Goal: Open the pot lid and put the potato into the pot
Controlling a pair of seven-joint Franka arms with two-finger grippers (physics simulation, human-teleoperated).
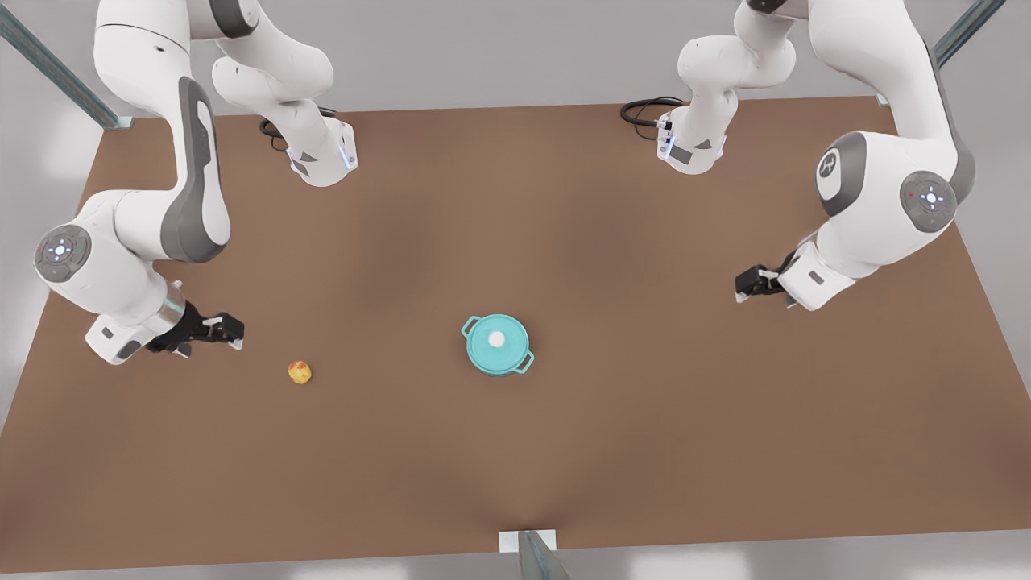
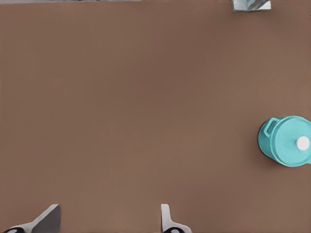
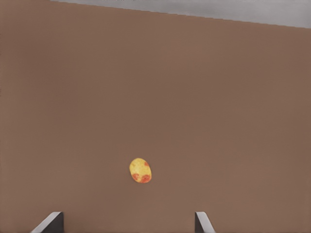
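Note:
The teal pot (image 1: 524, 363) stands near the table's middle with the pot lid (image 1: 493, 348) resting flat on it, white knob up. In the left wrist view the pot (image 2: 265, 141) and the pot lid (image 2: 290, 136) lie off to one side. The potato (image 1: 300, 371) lies on the table at the front view's left of the pot. My right gripper (image 1: 234, 331) hovers open close to the potato (image 3: 140, 170), which sits just ahead of the gripper (image 3: 127, 223). My left gripper (image 1: 741, 283) hangs open at the front view's right, well away from the pot, its fingers spread (image 2: 108, 223).
The brown table (image 1: 644, 451) is bare around the objects. A metal bracket (image 1: 527, 541) sits at its near edge, seen too in the left wrist view (image 2: 250, 5). Black cables (image 1: 644, 109) lie by the arm bases at the back.

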